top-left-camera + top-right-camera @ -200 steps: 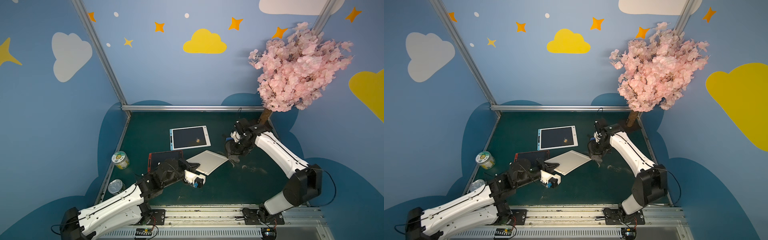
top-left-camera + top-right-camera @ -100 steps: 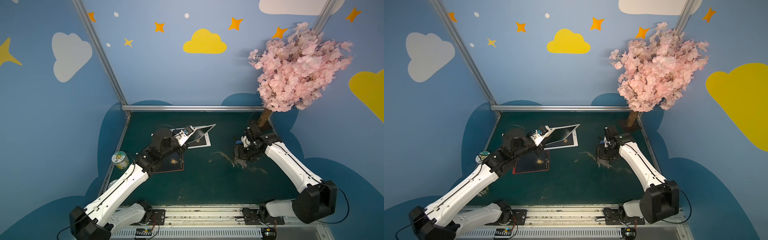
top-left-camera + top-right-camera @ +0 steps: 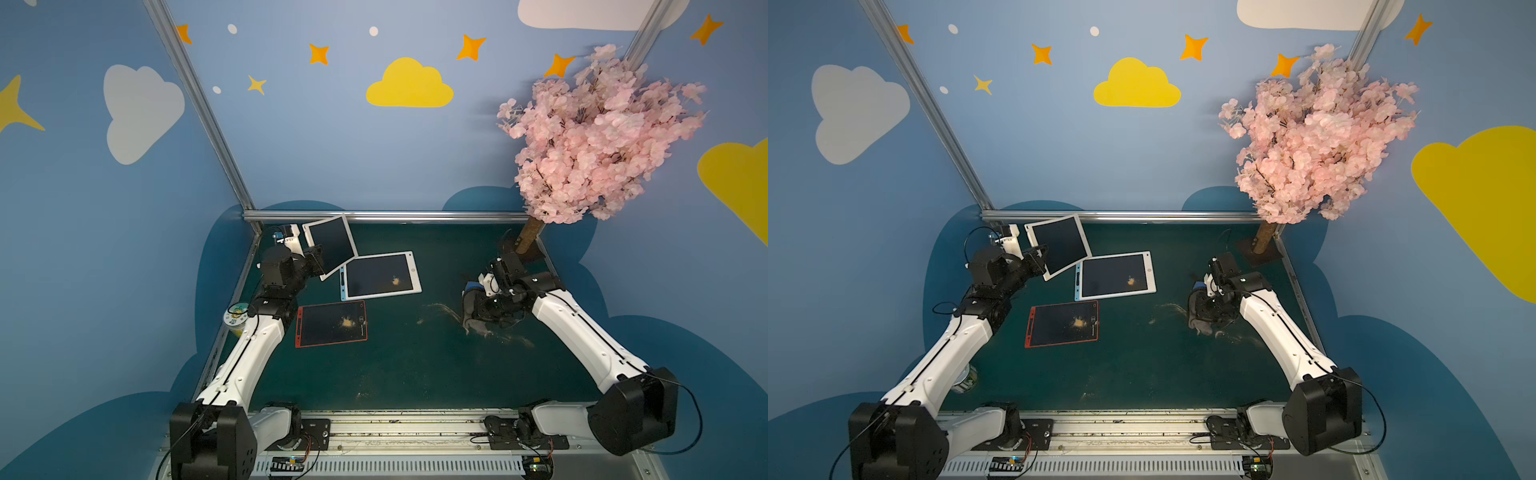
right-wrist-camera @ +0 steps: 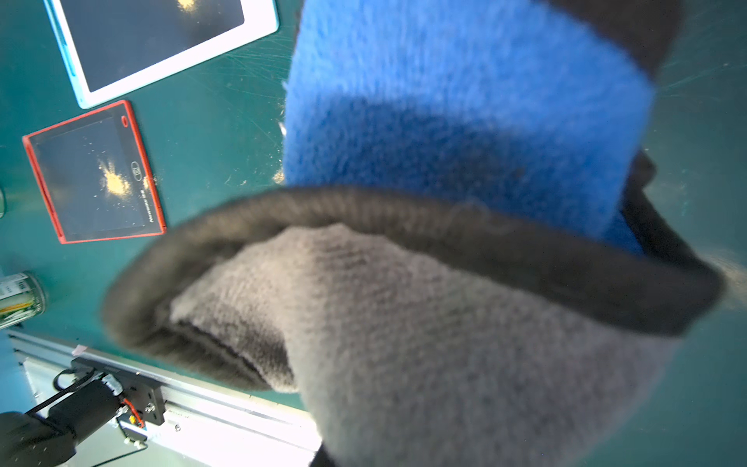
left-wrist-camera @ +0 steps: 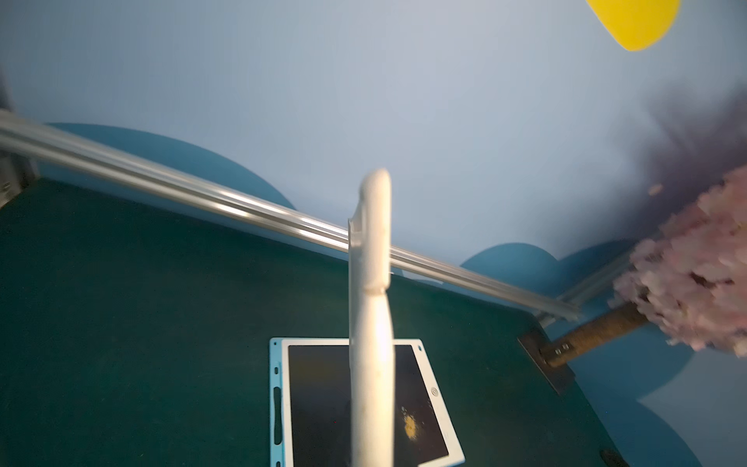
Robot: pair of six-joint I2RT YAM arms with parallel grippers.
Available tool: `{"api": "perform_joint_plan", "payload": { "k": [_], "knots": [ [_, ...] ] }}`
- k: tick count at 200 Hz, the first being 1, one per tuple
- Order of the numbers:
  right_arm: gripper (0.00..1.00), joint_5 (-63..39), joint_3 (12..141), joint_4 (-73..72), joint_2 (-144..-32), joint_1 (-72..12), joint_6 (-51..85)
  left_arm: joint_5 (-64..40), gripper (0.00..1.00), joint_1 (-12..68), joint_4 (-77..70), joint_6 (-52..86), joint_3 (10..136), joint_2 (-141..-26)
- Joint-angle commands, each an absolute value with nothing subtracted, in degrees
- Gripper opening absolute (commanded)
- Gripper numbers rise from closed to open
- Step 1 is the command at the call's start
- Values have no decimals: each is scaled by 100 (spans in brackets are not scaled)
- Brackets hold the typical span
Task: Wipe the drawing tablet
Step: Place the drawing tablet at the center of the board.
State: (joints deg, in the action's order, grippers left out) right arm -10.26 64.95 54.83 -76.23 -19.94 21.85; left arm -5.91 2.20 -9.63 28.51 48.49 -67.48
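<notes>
Far left corner of the table [image 3: 415,374]: left gripper [image 3: 316,261], jaws closed on the left edge of a white drawing tablet [image 3: 330,245], held off the surface and tilted, screen dark. Right side: right gripper [image 3: 484,305], clamped on a grey, blue and black cloth [image 3: 471,322] hanging low beside a crumb smear [image 3: 440,309]. Between them, lying flat: blue-edged tablet [image 3: 380,275] and, nearer the front edge, red tablet [image 3: 332,324], each with a yellow crumb patch. Left edge: tin [image 3: 236,318].
</notes>
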Motion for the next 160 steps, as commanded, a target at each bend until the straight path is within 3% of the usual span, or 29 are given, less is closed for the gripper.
{"api": "perform_joint_plan", "payload": {
  "k": [1, 53, 93, 115, 160],
  "knots": [
    [0, -1229, 6652, 5459, -7626, -1962, 2016, -7, 3, 109, -1824, 3691, 4862, -6867],
    [0, -1356, 6921, 5633, -7739, -1967, 1892, -243, 3, -704, -66, 3656, 5978, -7554],
    [0, -1376, 6866, 5659, -7724, -1969, 1817, -2896, 4, -2003, 2240, 3199, 8035, -8899],
    [0, -1379, 6944, 5736, -7776, -1960, 1750, -4102, 4, -2089, 3268, 2631, 9124, -9776],
    [0, -1383, 7156, 5846, -7825, -1925, 1678, -3664, 4, -1810, 5604, 1393, 10826, -10653]
  ]
}}
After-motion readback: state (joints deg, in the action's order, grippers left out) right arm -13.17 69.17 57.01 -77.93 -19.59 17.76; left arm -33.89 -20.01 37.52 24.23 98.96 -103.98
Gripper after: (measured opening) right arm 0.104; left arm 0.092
